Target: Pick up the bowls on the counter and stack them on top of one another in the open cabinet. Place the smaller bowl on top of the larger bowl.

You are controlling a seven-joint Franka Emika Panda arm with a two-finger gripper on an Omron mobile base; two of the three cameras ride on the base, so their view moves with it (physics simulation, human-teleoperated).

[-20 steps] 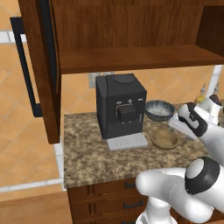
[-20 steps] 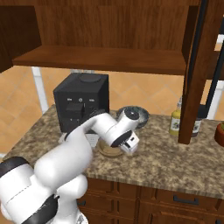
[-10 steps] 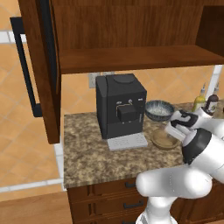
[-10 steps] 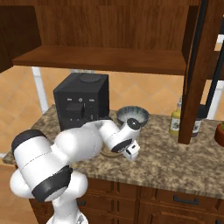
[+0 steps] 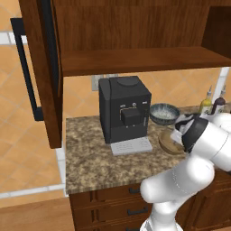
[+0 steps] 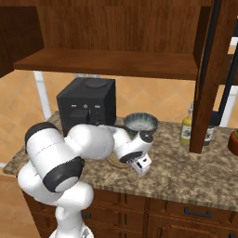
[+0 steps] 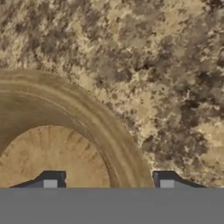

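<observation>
base views flank counter (image 5: 90, 158), hand view close

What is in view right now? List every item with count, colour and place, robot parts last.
Counter: one, speckled brown-beige granite, over dark drawers.
Cabinet: one, dark reddish-brown, above the counter, door open, nothing visible on its shelf.
Coffee machine: one, black, on the counter under the cabinet.
Larger bowl: one, blue-grey with pale inside, on the counter right of the coffee machine.
Smaller bowl: one, tan, on the counter in front of the larger bowl.
Bottles: at least two, one yellowish, one darker, at the back of the counter.
Arm: one, white with dark joints.
Claw: one, dark tips apart, straddling the smaller bowl's rim.
</observation>
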